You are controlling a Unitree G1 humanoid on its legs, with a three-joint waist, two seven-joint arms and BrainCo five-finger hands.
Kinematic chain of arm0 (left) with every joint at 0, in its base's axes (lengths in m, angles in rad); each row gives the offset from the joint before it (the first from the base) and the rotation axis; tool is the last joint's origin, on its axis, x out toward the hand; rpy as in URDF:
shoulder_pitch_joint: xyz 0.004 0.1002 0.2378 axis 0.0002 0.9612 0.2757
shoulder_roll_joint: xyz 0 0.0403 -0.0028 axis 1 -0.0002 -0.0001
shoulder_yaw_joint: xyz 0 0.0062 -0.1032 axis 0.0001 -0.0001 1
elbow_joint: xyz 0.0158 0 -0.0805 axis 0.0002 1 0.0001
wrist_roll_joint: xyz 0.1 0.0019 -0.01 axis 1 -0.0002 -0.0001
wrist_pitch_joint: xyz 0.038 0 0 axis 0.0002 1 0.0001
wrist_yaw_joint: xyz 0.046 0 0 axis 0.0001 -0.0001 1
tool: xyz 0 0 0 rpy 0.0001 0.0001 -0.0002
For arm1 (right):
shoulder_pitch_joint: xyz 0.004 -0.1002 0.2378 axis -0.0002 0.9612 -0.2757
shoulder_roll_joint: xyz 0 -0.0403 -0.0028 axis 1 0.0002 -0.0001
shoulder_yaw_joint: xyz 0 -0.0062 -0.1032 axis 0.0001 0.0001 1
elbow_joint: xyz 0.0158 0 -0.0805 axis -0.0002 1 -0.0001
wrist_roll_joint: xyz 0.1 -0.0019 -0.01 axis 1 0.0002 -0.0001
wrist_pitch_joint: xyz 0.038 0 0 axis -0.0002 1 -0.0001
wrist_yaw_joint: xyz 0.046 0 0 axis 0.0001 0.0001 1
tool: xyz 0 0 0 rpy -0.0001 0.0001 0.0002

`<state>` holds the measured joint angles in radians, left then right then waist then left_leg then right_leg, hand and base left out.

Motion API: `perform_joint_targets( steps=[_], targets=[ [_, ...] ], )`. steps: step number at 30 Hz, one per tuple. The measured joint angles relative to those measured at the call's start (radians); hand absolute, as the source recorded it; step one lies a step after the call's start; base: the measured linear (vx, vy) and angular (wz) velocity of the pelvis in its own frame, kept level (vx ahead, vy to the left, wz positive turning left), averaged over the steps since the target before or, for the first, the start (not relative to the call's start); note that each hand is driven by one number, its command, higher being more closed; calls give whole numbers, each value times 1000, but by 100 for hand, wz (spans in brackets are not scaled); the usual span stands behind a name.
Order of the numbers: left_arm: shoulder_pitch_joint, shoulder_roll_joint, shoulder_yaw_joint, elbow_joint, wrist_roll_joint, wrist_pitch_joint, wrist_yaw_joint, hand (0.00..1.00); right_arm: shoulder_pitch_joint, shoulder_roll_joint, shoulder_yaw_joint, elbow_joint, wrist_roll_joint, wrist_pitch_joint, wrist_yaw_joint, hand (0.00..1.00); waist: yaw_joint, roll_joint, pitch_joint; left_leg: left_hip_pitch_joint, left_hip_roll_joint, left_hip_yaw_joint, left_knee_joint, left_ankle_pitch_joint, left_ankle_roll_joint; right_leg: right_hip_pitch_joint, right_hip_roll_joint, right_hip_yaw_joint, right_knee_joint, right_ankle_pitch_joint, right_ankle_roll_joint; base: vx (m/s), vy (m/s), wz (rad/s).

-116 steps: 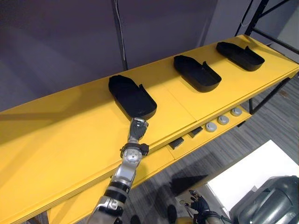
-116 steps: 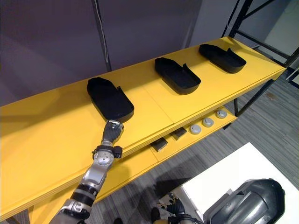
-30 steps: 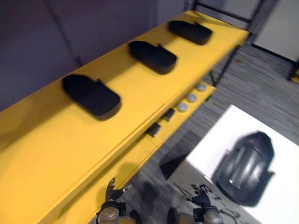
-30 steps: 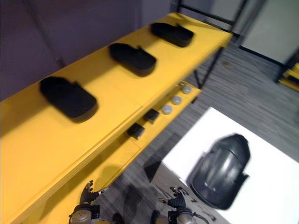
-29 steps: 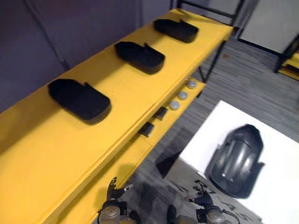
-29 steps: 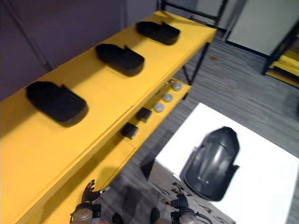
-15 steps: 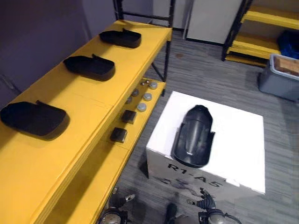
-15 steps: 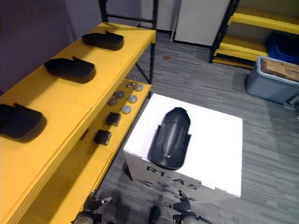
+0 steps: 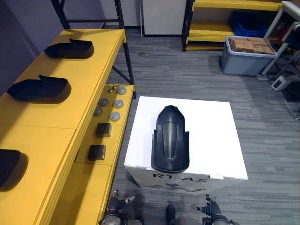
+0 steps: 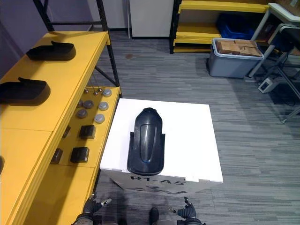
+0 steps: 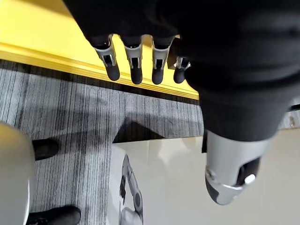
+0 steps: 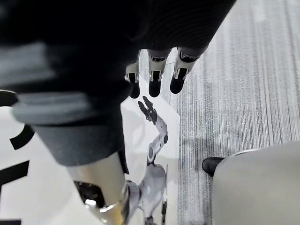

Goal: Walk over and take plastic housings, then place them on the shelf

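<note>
Housing (image 9: 170, 140) atop white box (image 9: 212, 136) beside yellow shelf (image 9: 42, 118)

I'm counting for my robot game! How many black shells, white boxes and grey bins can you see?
Black housings: 4
White box: 1
Grey bin: 1
Total: 6

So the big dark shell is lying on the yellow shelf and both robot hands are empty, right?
No. The big dark shell lies on the white box, not the yellow shelf, as the left eye view shows. The left hand and right hand are empty, yes.
</note>
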<state>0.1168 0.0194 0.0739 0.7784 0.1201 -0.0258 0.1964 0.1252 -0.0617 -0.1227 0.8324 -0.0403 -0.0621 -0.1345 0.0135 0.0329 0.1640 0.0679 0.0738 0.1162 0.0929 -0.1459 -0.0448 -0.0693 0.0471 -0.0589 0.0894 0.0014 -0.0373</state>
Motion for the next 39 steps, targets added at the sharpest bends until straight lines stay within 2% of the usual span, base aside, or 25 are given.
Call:
perform_joint_targets(
  steps=[2,7,10,14,15,19,23,27,29,31,34,39],
  targets=[
    [-6,3,1,0,0,0,0,0,-1,1,-41,-14,17,0,-6,0,1,0,-2,12,-6,3,-1,0,0,10,0,18,-12,0,0,182,101,-21],
    [4,16,19,-16,0,0,0,0,24,-5,-195,-133,58,0,-25,0,-20,-1,-29,39,-26,22,9,2,2,45,-10,47,-40,-2,5,102,84,-21],
    [10,20,21,-33,0,0,-1,0,61,-21,-328,-269,75,3,-51,0,-26,-2,-33,51,-36,22,22,10,11,66,-24,55,-49,-3,8,22,58,-11],
    [58,18,21,-74,1,0,-7,0,107,-69,-466,-587,65,8,-91,0,-38,-7,-61,55,-38,22,18,10,11,72,-25,72,-69,-1,11,-37,45,-10],
    [73,14,21,-74,1,0,-7,0,114,-87,-486,-692,60,9,-107,0,-49,-12,-65,53,-38,17,16,10,12,72,-25,71,-75,-3,14,-67,25,-4],
    [110,-3,16,-69,1,0,-15,0,116,-144,-490,-926,34,6,-119,0,-60,-29,-79,53,-38,10,15,21,27,73,-24,71,-98,-2,17,-98,7,1],
    [119,-2,-21,-44,1,-2,-36,0,65,-224,-405,-1053,66,-30,-66,0,-62,-39,-89,49,-35,-40,12,23,29,91,-22,52,-135,7,22,-59,8,11],
    [114,9,-36,-25,1,-16,-51,0,-105,-300,-161,-1099,70,-87,-8,0,-55,-38,-96,44,-32,-42,-1,23,29,90,-16,47,-151,39,8,-8,51,2],
    [109,21,-55,-19,0,-24,-52,0,-160,-299,-39,-1093,68,-96,16,0,-49,-45,-99,41,-34,-52,-2,23,29,91,-16,42,-151,42,8,7,62,7],
    [95,30,-71,-12,0,-27,-53,0,-196,-290,79,-1034,33,-105,45,0,-29,-50,-102,40,-40,-62,-1,23,29,98,-20,33,-150,46,13,10,82,13],
    [85,29,-83,-9,0,-27,-51,0,-209,-247,137,-935,-19,-93,58,0,-19,-50,-102,39,-45,-79,0,23,29,104,-30,17,-152,47,16,-28,95,19],
    [79,30,-90,-9,1,-25,-47,0,-206,-113,186,-764,-176,-16,59,0,2,-48,-99,24,-61,-100,3,24,31,104,-47,13,-174,71,33,-72,102,6]
  ],
)
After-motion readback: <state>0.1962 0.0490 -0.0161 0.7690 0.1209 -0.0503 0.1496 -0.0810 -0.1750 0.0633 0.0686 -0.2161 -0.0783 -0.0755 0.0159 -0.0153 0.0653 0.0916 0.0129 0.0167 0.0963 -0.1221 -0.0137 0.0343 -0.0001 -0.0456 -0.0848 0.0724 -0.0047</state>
